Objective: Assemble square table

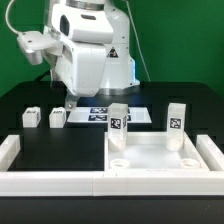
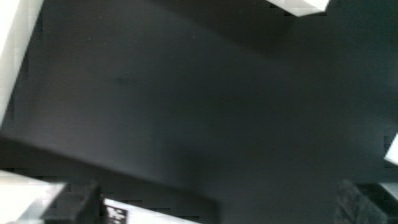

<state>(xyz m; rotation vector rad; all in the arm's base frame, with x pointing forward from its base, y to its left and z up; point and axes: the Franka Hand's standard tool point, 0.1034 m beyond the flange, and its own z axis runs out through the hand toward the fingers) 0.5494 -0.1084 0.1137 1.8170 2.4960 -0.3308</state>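
Observation:
The white square panel lies at the exterior view's right, rim up, with round sockets showing. Two white tagged legs stand upright at its far corners. Two more legs lie loose on the black table at the exterior view's left. My gripper hangs just behind the nearer loose leg. In the wrist view the gripper is open, fingers far apart and empty. A white tagged piece, likely a leg, shows beside one finger.
The marker board lies flat behind the panel. Long low white rails border the table's sides and front. White edges show at the wrist view's borders.

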